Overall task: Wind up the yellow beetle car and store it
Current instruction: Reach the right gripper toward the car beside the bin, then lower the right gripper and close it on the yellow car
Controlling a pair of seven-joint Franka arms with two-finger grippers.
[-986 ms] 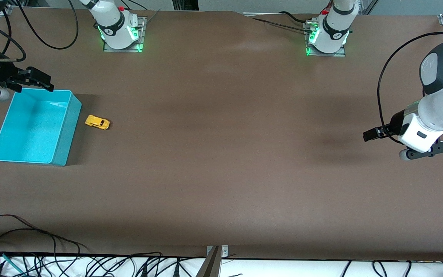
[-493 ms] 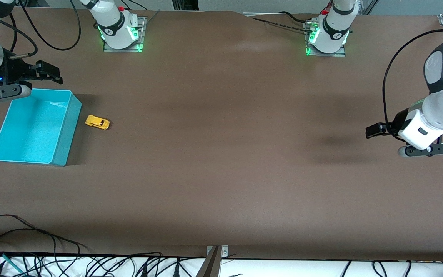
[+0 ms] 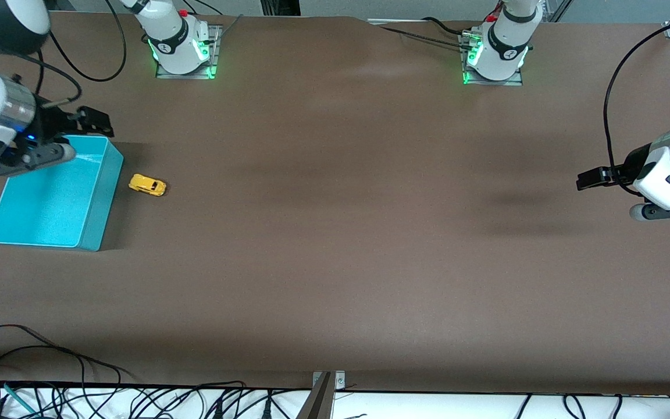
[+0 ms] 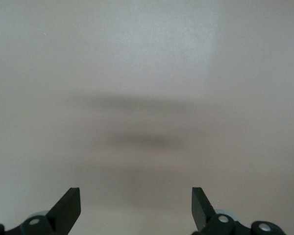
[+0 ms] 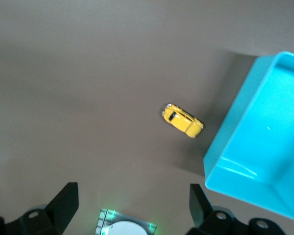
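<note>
The yellow beetle car (image 3: pixel 147 185) lies on the brown table beside the turquoise bin (image 3: pixel 102 198), on the side toward the table's middle. In the right wrist view the car (image 5: pixel 183 120) and the bin (image 5: pixel 225 161) lie apart, with a small gap between them. The bin looks empty. My right gripper (image 3: pixel 93 119) hangs open and empty over the bin's corner nearest the right arm's base; its jaws stand wide in its wrist view (image 5: pixel 132 196). My left gripper (image 3: pixel 588 179) is open and empty over bare table at the left arm's end (image 4: pixel 134 200).
The two arm bases (image 3: pixel 184 52) (image 3: pixel 492 58) glow green along the edge farthest from the front camera; the right arm's base (image 5: pixel 125 226) also shows in the right wrist view. Loose cables (image 3: pixel 79 396) run along the edge nearest the front camera.
My right gripper has moved along the bin's rim toward the table's middle. My left gripper has drawn away toward the left arm's end of the table. The car has not moved.
</note>
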